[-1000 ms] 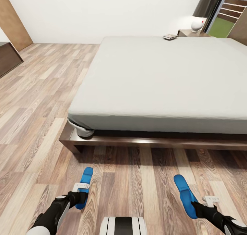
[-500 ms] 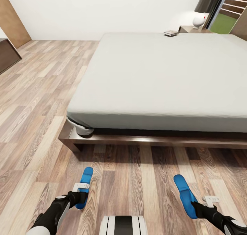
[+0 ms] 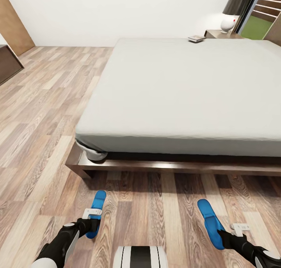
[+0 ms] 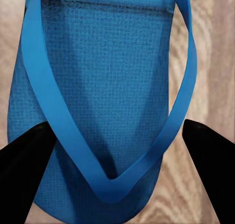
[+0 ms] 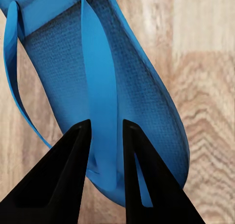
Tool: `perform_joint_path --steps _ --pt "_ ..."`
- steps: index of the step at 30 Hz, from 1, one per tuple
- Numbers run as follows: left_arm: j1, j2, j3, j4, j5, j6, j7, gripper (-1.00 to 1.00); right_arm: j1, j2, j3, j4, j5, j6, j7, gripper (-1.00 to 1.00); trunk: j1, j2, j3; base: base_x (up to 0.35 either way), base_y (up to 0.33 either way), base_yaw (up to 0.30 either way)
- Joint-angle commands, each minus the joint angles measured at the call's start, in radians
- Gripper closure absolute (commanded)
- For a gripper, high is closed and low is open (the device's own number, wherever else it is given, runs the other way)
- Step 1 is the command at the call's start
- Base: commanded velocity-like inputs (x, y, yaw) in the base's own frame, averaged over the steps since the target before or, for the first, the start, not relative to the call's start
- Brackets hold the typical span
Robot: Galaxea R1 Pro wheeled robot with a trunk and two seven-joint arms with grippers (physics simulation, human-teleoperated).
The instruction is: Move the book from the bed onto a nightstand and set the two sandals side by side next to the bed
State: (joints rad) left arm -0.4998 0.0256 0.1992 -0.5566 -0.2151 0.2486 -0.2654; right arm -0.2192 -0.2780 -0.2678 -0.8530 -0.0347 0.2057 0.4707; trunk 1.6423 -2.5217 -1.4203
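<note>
Each hand carries one bright blue sandal above the plank floor, short of the bed's foot. My left gripper (image 3: pixel 90 224) is shut on the left sandal (image 3: pixel 97 207); in the left wrist view its fingers (image 4: pixel 27 170) flank the sole (image 4: pixel 107 82). My right gripper (image 3: pixel 224 233) is shut on the right sandal (image 3: pixel 207 218), its fingers (image 5: pixel 66 170) pinching the centre strap (image 5: pixel 100 96). The bed (image 3: pixel 187 88) fills the middle on its dark frame (image 3: pixel 156 166). The book (image 3: pixel 196 38) lies at the mattress's far edge, beside the nightstand (image 3: pixel 217 34).
A white round lamp (image 3: pixel 227 24) stands on the nightstand, with the dark-framed window (image 3: pixel 265 10) behind it. A dark low bench (image 3: pixel 8 65) and a brown door (image 3: pixel 13 22) are at the far left. Open floor runs along the bed's left side.
The whole picture has shifted slightly, so the camera moved a little toward the bed. Both sandals stay held in the same places relative to my arms.
</note>
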Motion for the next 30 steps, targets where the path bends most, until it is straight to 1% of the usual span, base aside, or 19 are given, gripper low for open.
perform_joint_path --steps 1,5,8,14,17,23,25,27,30 --pt "0.000 -0.001 0.007 -0.002 -0.010 0.000 -0.009 1.00 -0.001 0.000 -0.003 -0.001 -0.005 0.009 0.008 1.00 0.000 0.000 -0.001 0.051 0.033 0.000" --pt "0.000 -0.001 0.008 -0.002 -0.010 -0.018 -0.009 1.00 -0.001 0.000 -0.003 -0.001 -0.005 0.009 0.008 1.00 0.000 0.000 -0.001 0.018 0.039 0.000" --pt "0.000 -0.001 0.008 -0.002 -0.010 -0.021 -0.009 1.00 0.000 0.000 -0.003 0.000 -0.005 0.010 0.007 1.00 0.000 0.000 -0.001 0.002 0.127 0.000" --pt "0.000 -0.001 0.008 -0.002 -0.010 -0.022 -0.009 1.00 -0.001 0.000 -0.003 0.001 -0.005 0.009 0.007 1.00 0.000 0.000 -0.001 0.000 0.018 0.000" --pt "0.000 -0.001 0.008 -0.002 -0.010 -0.022 -0.009 1.00 0.000 0.000 -0.003 0.002 -0.005 0.009 0.007 1.00 0.001 -0.001 -0.012 0.000 0.001 0.000" --pt "0.000 -0.001 0.008 -0.001 -0.010 -0.022 -0.008 1.00 -0.001 0.000 -0.002 0.000 -0.005 0.009 0.007 1.00 0.001 -0.001 -0.012 0.000 0.000 0.000" --pt "0.000 -0.001 0.009 0.000 -0.010 -0.037 -0.005 1.00 -0.001 0.000 -0.003 0.000 -0.005 0.009 0.008 1.00 0.001 -0.001 -0.012 0.000 0.000 0.000" --pt "0.000 -0.001 0.010 0.004 -0.010 -0.082 0.034 1.00 -0.001 0.000 -0.002 0.000 -0.005 0.009 0.008 1.00 0.001 -0.001 -0.012 0.000 0.000 0.000" --pt "0.000 -0.001 0.008 0.012 -0.009 -0.106 0.086 1.00 -0.001 0.000 -0.002 0.000 -0.005 0.009 0.008 1.00 0.001 -0.001 -0.012 0.000 0.000 0.000"
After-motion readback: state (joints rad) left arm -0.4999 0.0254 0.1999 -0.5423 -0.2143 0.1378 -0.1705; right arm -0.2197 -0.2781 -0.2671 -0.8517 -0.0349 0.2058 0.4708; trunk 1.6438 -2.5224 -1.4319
